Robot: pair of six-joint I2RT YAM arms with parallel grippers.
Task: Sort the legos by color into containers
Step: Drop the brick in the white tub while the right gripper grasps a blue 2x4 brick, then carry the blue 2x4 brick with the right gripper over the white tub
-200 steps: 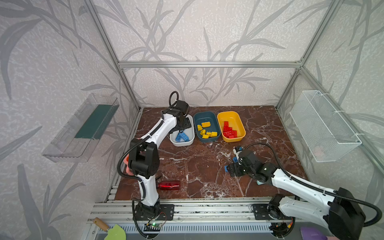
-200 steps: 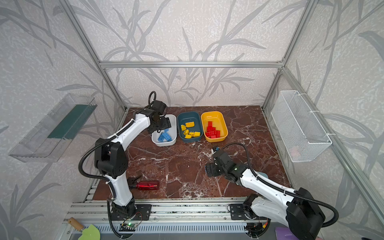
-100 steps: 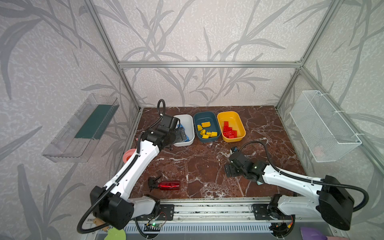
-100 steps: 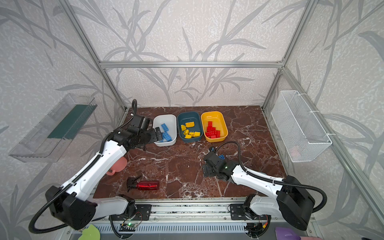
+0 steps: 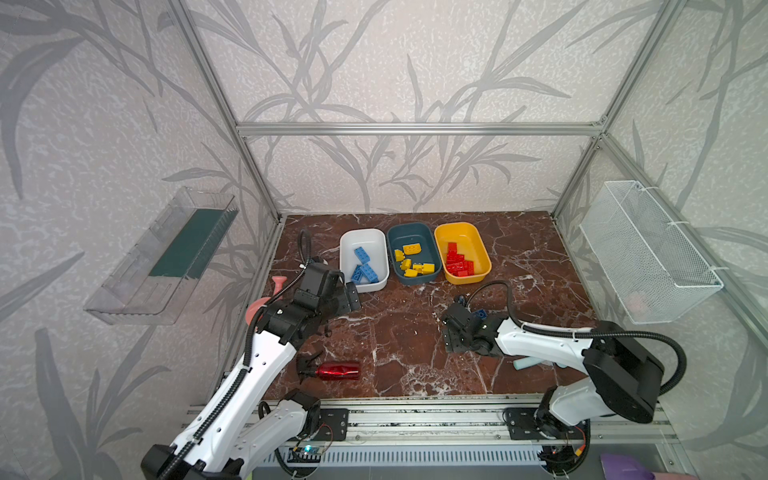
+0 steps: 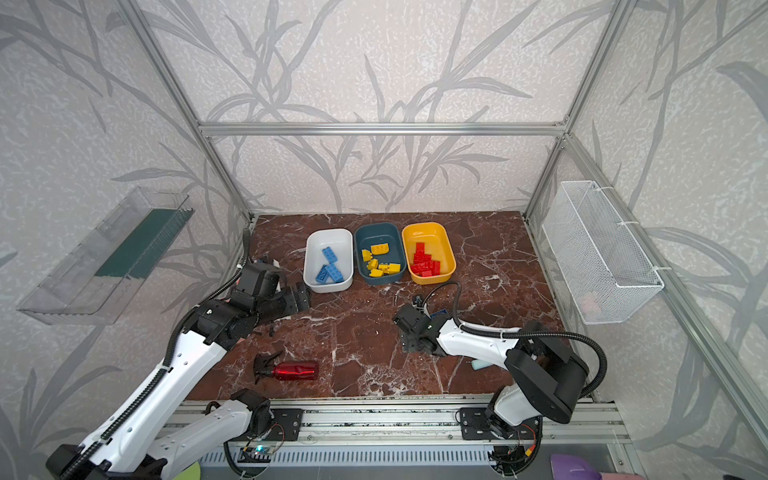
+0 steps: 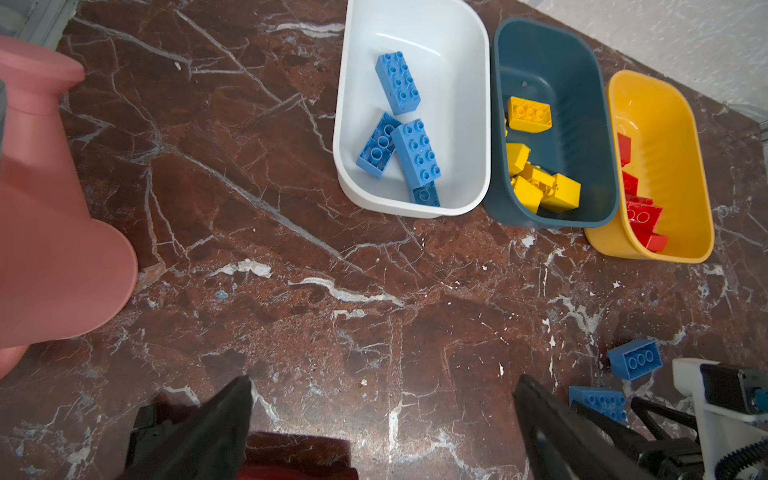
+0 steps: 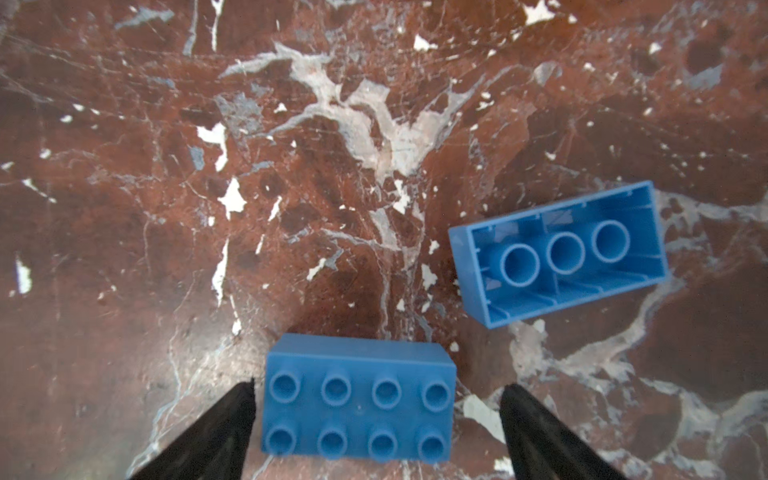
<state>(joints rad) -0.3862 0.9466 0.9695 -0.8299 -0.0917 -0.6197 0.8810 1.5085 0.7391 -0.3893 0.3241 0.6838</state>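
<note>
Three tubs stand in a row at the back: a white tub (image 5: 361, 235) with blue legos (image 7: 398, 82), a teal tub (image 5: 409, 232) with yellow legos (image 7: 530, 114), and a yellow tub (image 5: 459, 232) with red legos (image 5: 459, 262). Two blue bricks lie loose on the marble. My right gripper (image 8: 378, 386) is open and low, its fingers either side of the studs-up brick (image 8: 359, 399) with gaps on both sides. The other brick (image 8: 559, 253) lies upside down beside it. My left gripper (image 7: 382, 380) hangs open and empty over bare marble, in front of the white tub's left side.
A red spray bottle (image 5: 338, 370) lies near the front left. A pink object (image 7: 54, 232) sits by the left wall. A light blue scoop (image 5: 521, 364) pokes out under my right arm. A wire basket (image 5: 648, 257) and a clear tray (image 5: 162, 257) hang on the side walls.
My left gripper has pulled back from over the white tub toward the front left. My right gripper has shifted slightly left, down around the studs-up blue brick.
</note>
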